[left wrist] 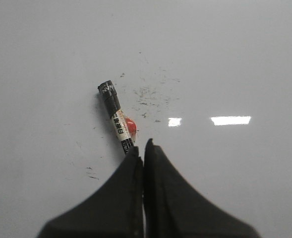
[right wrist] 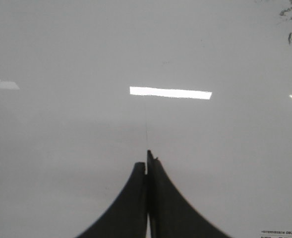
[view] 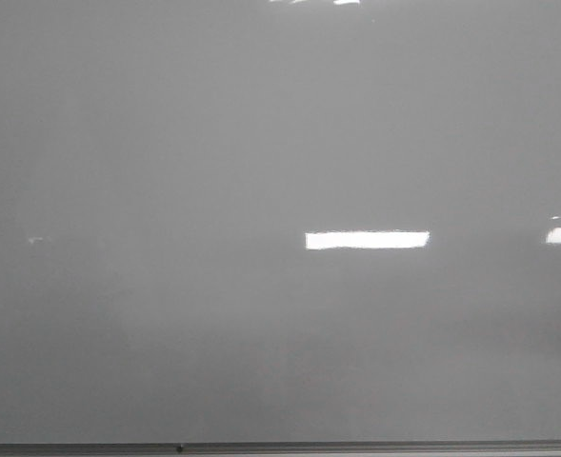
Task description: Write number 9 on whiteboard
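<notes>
The whiteboard (view: 261, 143) fills the front view, pale grey and glossy, with no number 9 on it and neither gripper in that view. In the left wrist view my left gripper (left wrist: 142, 146) is shut and empty above the board (left wrist: 235, 59). A marker (left wrist: 117, 116) with a black cap and a white label lies flat on the board. Its near end is hidden behind my left fingertip (left wrist: 134, 154), outside the shut jaws. In the right wrist view my right gripper (right wrist: 146, 158) is shut and empty over bare board (right wrist: 61, 49).
The board's grey metal frame edge (view: 356, 446) runs along the bottom of the front view. Bright glare patches (view: 367, 240) lie on the board. Faint old ink specks (left wrist: 150, 94) sit beyond the marker, and more specks (right wrist: 290, 20) show in the right wrist view.
</notes>
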Motion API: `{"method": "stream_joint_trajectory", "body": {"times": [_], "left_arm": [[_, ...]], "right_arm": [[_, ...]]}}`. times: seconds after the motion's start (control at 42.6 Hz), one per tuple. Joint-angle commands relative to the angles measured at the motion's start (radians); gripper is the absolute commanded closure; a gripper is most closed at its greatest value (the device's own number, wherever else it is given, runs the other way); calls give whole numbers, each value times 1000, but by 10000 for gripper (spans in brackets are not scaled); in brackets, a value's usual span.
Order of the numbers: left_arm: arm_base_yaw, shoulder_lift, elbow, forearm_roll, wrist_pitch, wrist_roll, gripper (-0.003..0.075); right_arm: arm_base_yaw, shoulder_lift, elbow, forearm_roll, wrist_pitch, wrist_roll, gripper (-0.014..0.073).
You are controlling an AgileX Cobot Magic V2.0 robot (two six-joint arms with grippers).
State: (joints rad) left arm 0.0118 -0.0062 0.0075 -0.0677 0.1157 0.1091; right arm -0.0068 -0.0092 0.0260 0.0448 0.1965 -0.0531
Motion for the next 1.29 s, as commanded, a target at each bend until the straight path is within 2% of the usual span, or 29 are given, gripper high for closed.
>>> {"method": "stream_joint_trajectory", "body": {"times": [0.0,0.094,0.282,0.422,0.587,0.751,1.009,1.08,1.126,1.267], "left_arm": [[-1,-17,1,-8,-84,-10,739],[-1,-17,1,-8,-89,-10,739],[-1,-17,-3,-11,-192,-10,739],[-1,-15,-104,-15,-211,-10,739],[-1,54,-294,-2,-84,-10,739],[-1,217,-412,-2,63,-10,739],[-1,364,-427,-2,56,-10,728],[-1,364,-427,-2,56,-10,660],[-1,364,-427,-2,56,-10,582],[-1,364,-421,-2,58,-10,231]], "right_arm": [[-6,-20,-2,1,-76,-3,664],[-6,-20,-2,1,-81,-3,664],[-6,-20,-11,2,-162,-3,664],[-5,-19,-117,2,-105,-3,664],[-5,39,-301,2,41,-3,664],[-5,183,-419,2,92,-3,664],[-5,327,-461,1,54,-3,663],[-5,328,-461,2,56,-3,645],[-5,328,-461,2,56,-3,601],[-5,328,-461,2,53,-3,312]]}}
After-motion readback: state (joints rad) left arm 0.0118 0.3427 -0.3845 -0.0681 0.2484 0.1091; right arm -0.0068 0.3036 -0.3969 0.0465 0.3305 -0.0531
